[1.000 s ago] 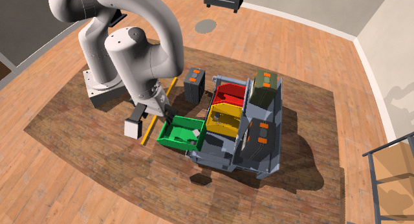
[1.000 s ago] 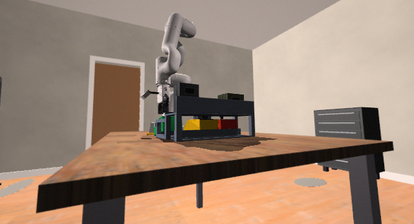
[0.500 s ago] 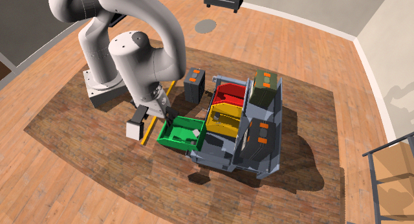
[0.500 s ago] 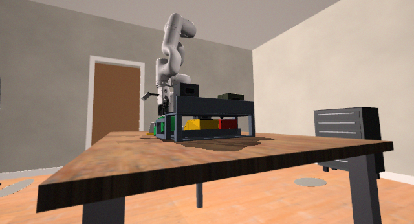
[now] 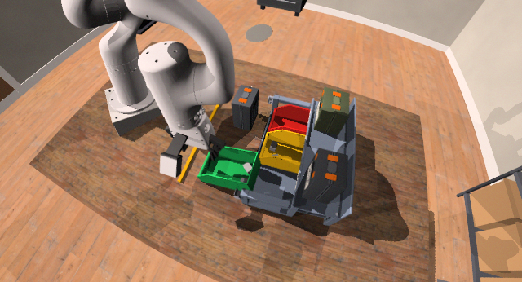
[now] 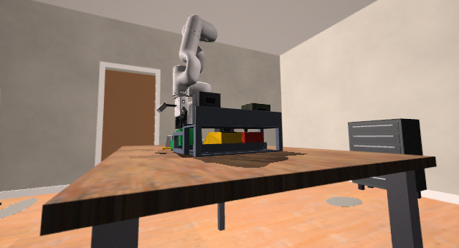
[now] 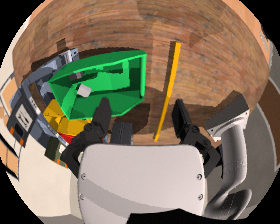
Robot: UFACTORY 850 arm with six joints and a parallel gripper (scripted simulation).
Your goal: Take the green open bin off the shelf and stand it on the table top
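The green bin (image 5: 228, 168) (image 7: 108, 97) is out in front of the shelf (image 5: 267, 202) (image 6: 233, 117), with its rear end close against the shelf's front edge; whether that end touches or rests on it I cannot tell. A light grey part (image 5: 247, 167) (image 7: 83, 90) and a dark part (image 7: 77, 76) lie in it. My gripper (image 5: 217, 147) (image 6: 181, 123) (image 7: 142, 105) is open and empty at the bin's corner away from the shelf; one finger overlaps the bin's side in the wrist view. The yellow bin (image 5: 285, 139) (image 6: 231, 137) and red bin (image 5: 290, 112) (image 6: 252, 137) stand on the shelf, open fronts out.
A dark case (image 5: 241, 112) (image 7: 121, 132) stands on the table beside the shelf's far end. An olive case (image 5: 332, 115) (image 6: 256, 107) and a dark case (image 5: 326, 176) (image 6: 209, 99) are on the shelf's top. A yellow strip (image 5: 188, 165) (image 7: 167, 95) lies on the table.
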